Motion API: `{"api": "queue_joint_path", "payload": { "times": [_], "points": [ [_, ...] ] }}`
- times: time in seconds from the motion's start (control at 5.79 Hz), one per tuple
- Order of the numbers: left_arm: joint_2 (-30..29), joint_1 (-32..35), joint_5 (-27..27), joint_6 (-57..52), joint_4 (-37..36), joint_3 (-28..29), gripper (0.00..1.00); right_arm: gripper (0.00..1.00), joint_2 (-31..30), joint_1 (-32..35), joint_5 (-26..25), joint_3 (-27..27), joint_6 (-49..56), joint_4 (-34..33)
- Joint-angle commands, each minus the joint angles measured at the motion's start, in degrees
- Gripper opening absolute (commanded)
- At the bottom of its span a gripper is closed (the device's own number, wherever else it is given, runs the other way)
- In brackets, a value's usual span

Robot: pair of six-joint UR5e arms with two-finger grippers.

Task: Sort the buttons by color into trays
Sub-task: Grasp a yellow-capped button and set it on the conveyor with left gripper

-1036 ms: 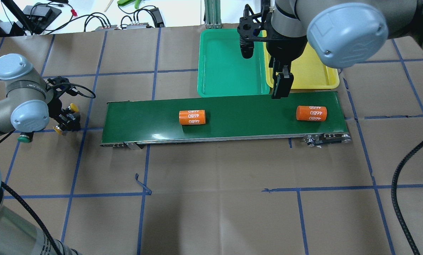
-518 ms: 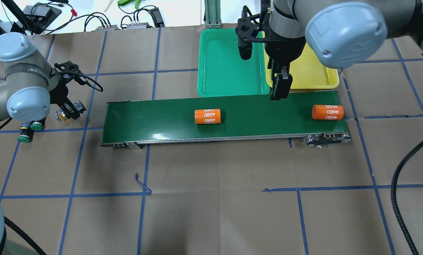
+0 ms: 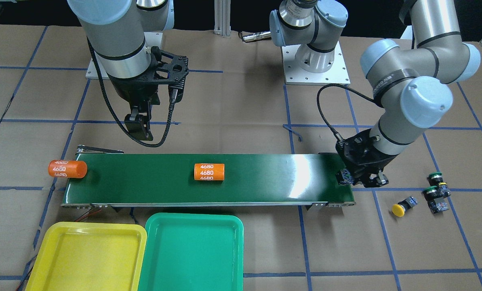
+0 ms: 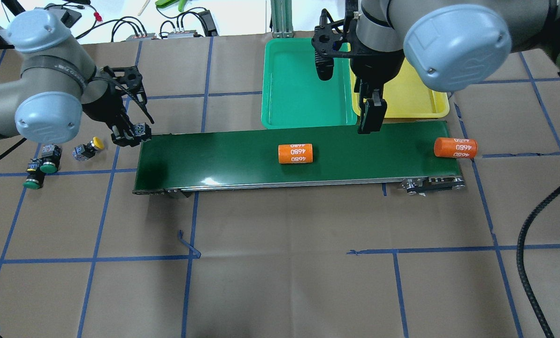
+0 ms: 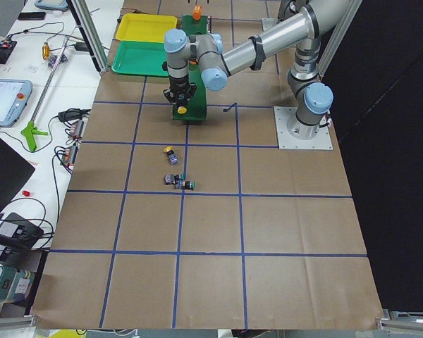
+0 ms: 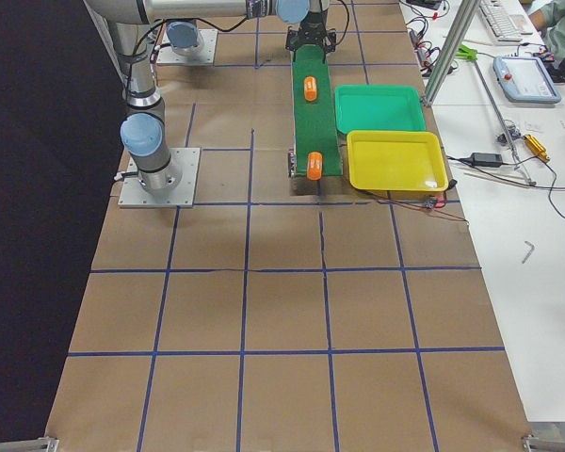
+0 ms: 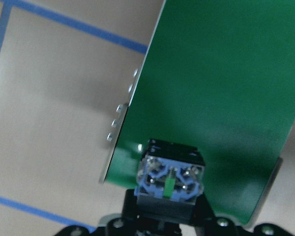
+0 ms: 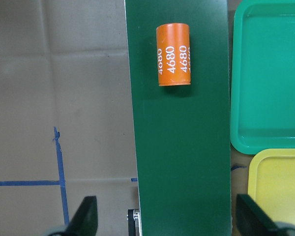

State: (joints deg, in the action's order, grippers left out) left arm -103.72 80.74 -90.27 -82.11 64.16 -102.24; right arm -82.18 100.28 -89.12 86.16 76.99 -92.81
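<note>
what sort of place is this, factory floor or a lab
Most likely a robotics lab or test cell rather than a factory: a left arm and a right arm bolted to a paper-covered table gridded with blue tape, a short conveyor belt, and a side bench strewn with cables.

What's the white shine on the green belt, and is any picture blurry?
Front-facing view: glare whitens a patch of the belt; overhead view: a smaller glint near its robot-side edge; left wrist view: tape lines behind the held button look soft; right wrist view: sharp, cylinder lettering legible.
</note>
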Motion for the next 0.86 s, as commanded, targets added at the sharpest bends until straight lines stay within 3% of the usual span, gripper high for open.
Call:
{"api": "queue_joint_path", "payload": {
  "times": [0.0, 0.17, 0.35, 0.69],
  "points": [
    [-1.2, 3.5, 0.1, -4.5, -0.1, -3.3, 0.16, 1.0, 0.0, 0.0, 0.0, 0.1, 0.0, 0.0],
    [-1.6, 3.6, 0.3, -4.4, -1.0, -4.1, 0.66, 1.0, 0.0, 0.0, 0.0, 0.1, 0.0, 0.0],
    [-1.4, 3.5, 1.8, -3.0, -1.1, -3.7, 0.93, 1.0, 0.0, 0.0, 0.0, 0.1, 0.0, 0.0],
    [-0.9, -6.0, 1.8, -0.5, -2.3, -2.4, 0.96, 1.0, 0.0, 0.1, 0.1, 0.1, 0.0, 0.0]
  ]
}}
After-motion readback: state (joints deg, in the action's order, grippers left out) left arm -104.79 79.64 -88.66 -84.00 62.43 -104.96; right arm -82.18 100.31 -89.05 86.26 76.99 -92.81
